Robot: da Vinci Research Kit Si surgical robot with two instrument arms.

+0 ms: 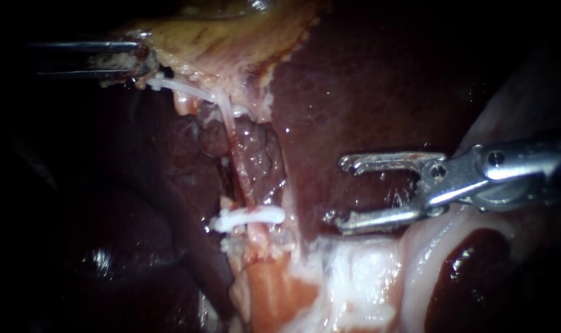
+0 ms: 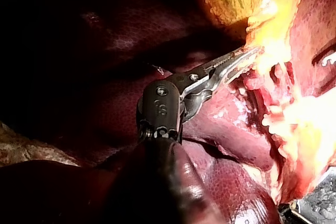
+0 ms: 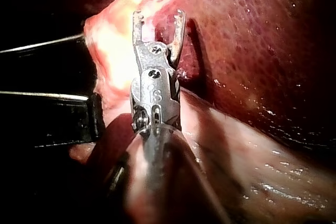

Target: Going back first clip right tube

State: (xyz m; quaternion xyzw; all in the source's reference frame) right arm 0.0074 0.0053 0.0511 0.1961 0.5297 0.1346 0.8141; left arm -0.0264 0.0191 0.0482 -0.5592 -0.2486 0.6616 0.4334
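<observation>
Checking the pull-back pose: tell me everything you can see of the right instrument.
The right instrument looks like bright, wet metal. Its shaft enters from the right and leads to a wrist joint with screw heads and two slotted jaws. The jaws stand wide open and hold nothing. They point towards the tube that carries the white clip, and are clearly apart from both. The instrument lies over the dark liver. Its lower jaw is close to pale tissue, but contact cannot be told.

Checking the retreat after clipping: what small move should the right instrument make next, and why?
Probably draw the right instrument back along its shaft, away from the tube. Its jaws stand open and empty, and a white clip already sits across the tube, clear of them.
</observation>
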